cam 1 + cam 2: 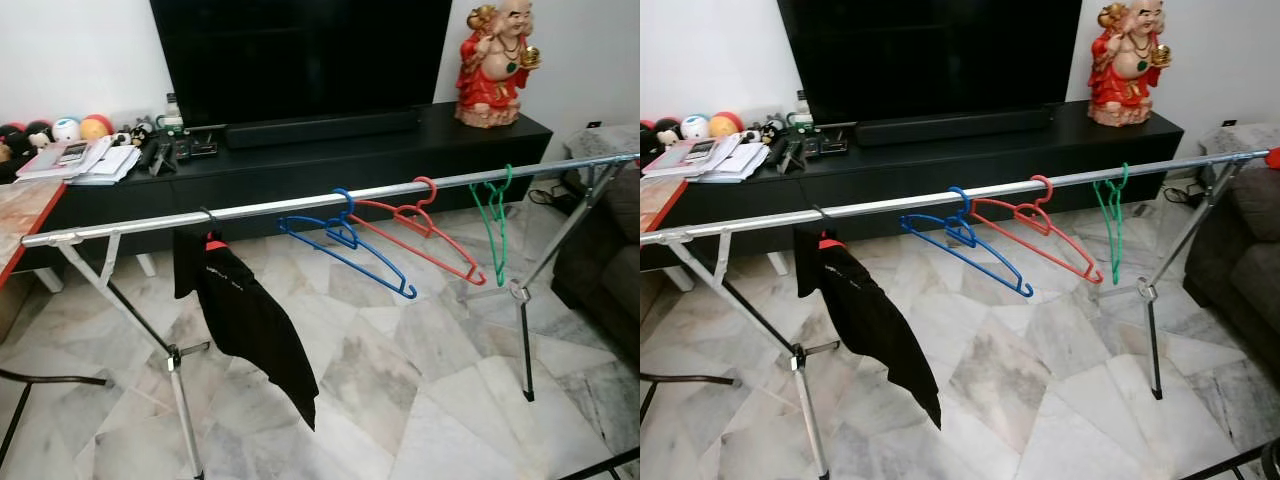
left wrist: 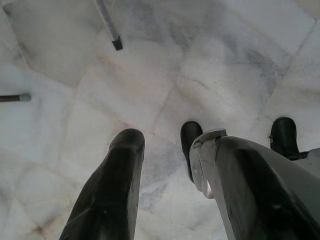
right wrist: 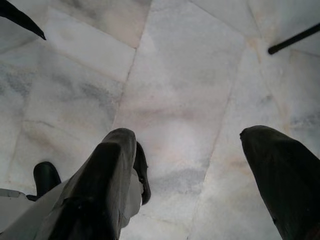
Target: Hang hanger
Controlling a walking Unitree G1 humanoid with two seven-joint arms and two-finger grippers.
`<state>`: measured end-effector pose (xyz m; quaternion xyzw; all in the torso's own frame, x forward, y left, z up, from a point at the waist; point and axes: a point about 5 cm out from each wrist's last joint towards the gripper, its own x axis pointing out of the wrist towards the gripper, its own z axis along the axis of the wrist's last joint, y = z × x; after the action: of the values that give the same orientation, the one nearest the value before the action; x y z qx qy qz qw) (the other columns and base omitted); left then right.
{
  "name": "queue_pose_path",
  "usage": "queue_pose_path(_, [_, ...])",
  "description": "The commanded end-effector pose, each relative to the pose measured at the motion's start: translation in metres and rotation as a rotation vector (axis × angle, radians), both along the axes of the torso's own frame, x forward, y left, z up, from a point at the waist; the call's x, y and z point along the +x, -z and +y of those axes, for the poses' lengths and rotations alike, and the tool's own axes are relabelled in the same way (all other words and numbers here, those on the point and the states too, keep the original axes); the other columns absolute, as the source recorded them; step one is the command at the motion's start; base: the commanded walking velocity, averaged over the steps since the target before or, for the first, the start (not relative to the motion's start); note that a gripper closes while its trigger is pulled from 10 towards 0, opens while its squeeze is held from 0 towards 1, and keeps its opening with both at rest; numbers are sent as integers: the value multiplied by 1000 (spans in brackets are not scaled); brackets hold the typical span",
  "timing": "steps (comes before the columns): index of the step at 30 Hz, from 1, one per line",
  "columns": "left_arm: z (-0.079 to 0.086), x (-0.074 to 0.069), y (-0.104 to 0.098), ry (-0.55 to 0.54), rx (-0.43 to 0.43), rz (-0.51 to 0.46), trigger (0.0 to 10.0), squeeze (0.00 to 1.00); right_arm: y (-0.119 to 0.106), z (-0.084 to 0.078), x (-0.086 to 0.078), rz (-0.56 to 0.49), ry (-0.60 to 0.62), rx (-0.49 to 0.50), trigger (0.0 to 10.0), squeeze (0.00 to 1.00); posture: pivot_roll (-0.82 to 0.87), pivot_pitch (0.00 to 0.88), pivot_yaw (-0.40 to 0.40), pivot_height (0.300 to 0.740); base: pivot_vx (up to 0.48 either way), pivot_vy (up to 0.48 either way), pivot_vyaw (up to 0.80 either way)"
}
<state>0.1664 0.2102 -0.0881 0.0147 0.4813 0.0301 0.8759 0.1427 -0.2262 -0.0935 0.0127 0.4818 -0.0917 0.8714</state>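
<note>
A silver rail (image 1: 260, 208) of a drying rack runs across the room in front of me. Three bare hangers hang on it: a blue hanger (image 1: 345, 245), a red hanger (image 1: 420, 230) beside it, and a green hanger (image 1: 495, 220) further right, turned edge-on. At the rail's left part, a black garment (image 1: 240, 310) droops from a hanger with a red neck. My left gripper (image 2: 172, 145) hangs low over the marble floor, open and holding nothing. My right gripper (image 3: 187, 135) also points at the floor, open and bare.
The rack's crossed legs (image 1: 180, 400) (image 1: 525, 340) stand on the marble floor. Behind it are a black TV console (image 1: 300, 160), a large TV (image 1: 300, 55) and a red statue (image 1: 495, 65). A table edge (image 1: 25, 215) lies at left, a dark sofa (image 1: 605, 265) at right.
</note>
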Motion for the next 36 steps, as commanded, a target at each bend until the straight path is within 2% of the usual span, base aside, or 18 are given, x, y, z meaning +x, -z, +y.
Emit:
queue_pose_path(1, [3,-4,2,18,20,23,10000,0,2,2,-5,18,-2,9,10000,0,40,0,29,740,0,0,-744])
queue_pose_path(4, [3,-5,2,31,29,21,10000,0,2,3,-4,14,-4,12,10000,0,32,0,34,740,0,-153,-738])
queue_pose_path(7, [3,-8,3,18,27,38,10000,0,2,12,1,9,-10,19,10000,0,29,0,35,740,0,-182,-738])
queue_pose_path(12, [2,-8,3,27,27,33,10000,0,4,21,2,17,-22,20,10000,0,39,0,29,740,0,0,-738])
queue_pose_path(14, [1,-6,2,20,25,24,10000,0,4,29,5,12,-39,26,10000,0,48,0,22,740,0,0,-741])
queue_pose_path(19, [2,-6,3,14,27,27,10000,0,4,34,8,5,-53,30,10000,0,42,0,24,740,0,0,-736])
queue_pose_path(21, [1,-8,3,15,26,32,10000,0,3,32,7,4,-57,27,10000,0,37,0,25,740,0,0,-731])
queue_pose_path(26, [1,-12,5,20,25,42,10000,0,3,8,-3,7,-36,6,10000,0,29,0,30,740,0,0,-731])
queue_pose_path(27, [1,-12,5,20,25,42,10000,0,3,8,-3,7,-36,6,10000,0,29,0,30,740,0,0,-731])
queue_pose_path(28, [0,-12,5,24,24,40,10000,0,2,-3,-8,10,-25,-3,10000,0,23,3,30,740,0,0,-731])
queue_pose_path(29, [0,-11,5,26,24,40,10000,0,1,-6,-9,11,-22,-6,10000,0,22,2,30,740,0,0,-731])
queue_pose_path(33, [-2,-7,3,28,20,27,10000,0,1,-10,-12,19,-20,-10,10000,0,26,0,28,740,0,0,-733])
queue_pose_path(36, [-3,0,1,21,11,3,10000,0,2,-6,-9,19,-23,-7,10000,0,23,0,30,740,0,0,-731])
